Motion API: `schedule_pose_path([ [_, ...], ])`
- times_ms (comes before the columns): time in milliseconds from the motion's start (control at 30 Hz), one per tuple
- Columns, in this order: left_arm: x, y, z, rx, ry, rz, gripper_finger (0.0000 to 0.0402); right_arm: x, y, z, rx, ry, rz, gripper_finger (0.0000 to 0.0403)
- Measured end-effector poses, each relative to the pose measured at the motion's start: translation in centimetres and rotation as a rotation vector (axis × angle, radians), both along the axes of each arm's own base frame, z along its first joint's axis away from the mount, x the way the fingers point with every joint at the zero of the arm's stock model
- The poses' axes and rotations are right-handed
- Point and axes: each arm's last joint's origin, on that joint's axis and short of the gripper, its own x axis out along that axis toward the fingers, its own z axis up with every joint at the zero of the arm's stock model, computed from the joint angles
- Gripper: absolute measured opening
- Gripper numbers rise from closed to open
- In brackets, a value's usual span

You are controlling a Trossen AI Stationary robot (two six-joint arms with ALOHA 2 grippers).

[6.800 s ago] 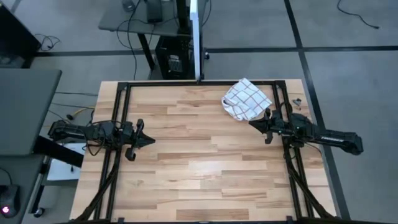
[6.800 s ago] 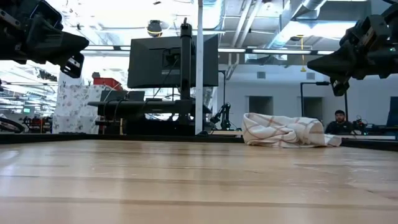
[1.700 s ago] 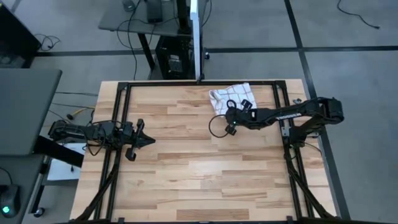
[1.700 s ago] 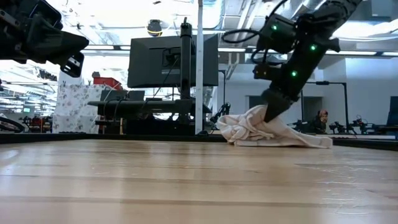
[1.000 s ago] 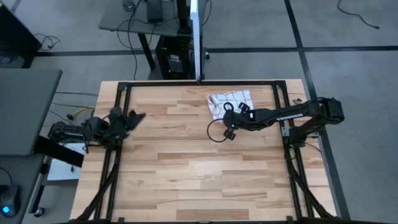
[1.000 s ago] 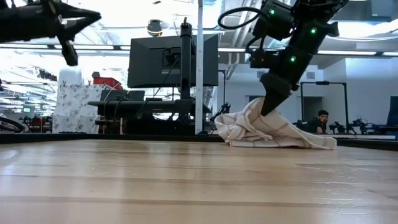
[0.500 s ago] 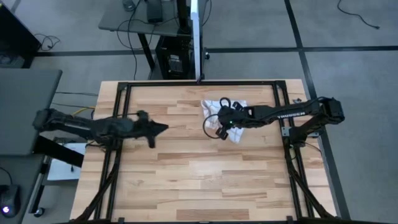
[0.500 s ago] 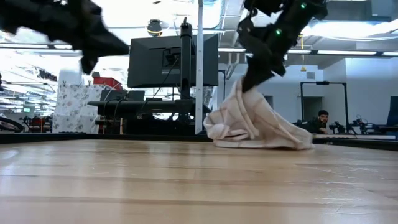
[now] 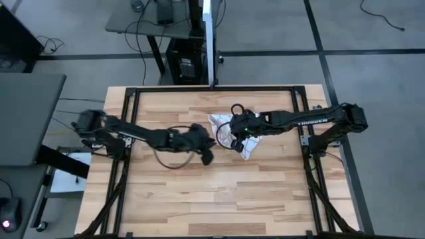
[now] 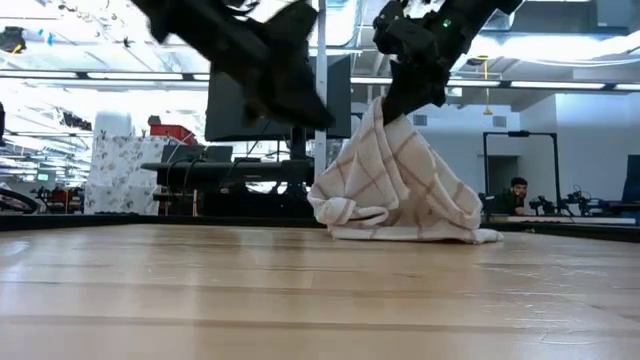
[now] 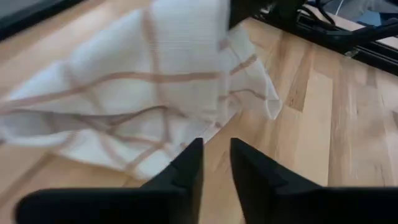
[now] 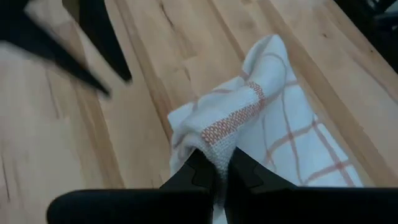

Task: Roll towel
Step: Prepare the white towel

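Observation:
The towel (image 9: 218,124), white with thin red-brown grid lines, is at the table's far middle. In the low view it is drawn up into a tent (image 10: 400,190), with its lower folds on the wood. My right gripper (image 9: 236,136) is shut on its peak (image 10: 385,110). My left gripper (image 9: 207,154) hovers just left of the towel and above the table, its fingers a narrow gap apart and empty. It looks onto the towel (image 11: 143,93) past its fingertips (image 11: 216,149). It also shows blurred in the low view (image 10: 295,90). My right gripper pinches a bunched fold of the towel (image 12: 217,144) between its two fingers; how many layers, I cannot tell. The fingers point down, slanting from the table's right. The cloth hangs below them as a taut cone, and its lower part (image 10: 400,232) lies bunched on the table.
Black frame rails (image 9: 133,93) run along the table's far, left and right edges. A monitor on a post (image 10: 300,100) stands behind the far edge. Bare wood (image 9: 219,199) spreads over the near half. A person (image 10: 518,195) is far off in the room.
My right gripper has risen and gone toward the table's left, still shut on the towel. The towel's peak has been drawn up into a tall tent while its base slid left along the table. My left gripper has swung quickly toward the table's right, up to the towel.

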Motion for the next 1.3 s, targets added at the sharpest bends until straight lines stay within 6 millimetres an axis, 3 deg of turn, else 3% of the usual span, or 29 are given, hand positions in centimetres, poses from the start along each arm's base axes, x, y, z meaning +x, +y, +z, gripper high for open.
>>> schedule_pose_path([
  [233,3.8,-0.3,-1.1,-0.037,-0.026,0.025,0.0166,-0.3,0.0,-0.2,-0.019,0.043,0.026,0.0],
  [467,5.1,0.6,-3.0,-0.067,-0.048,0.076,0.0193,-0.2,0.0,-0.2,-0.062,0.055,0.08,0.0],
  [1033,5.7,3.5,-3.2,-0.139,-0.152,0.219,0.0192,-0.2,0.3,-0.2,-0.049,0.053,0.109,0.0],
  [1300,4.8,3.3,-4.7,-0.112,0.037,0.213,0.0116,-0.2,0.3,-0.2,-0.063,0.066,0.127,0.0],
])
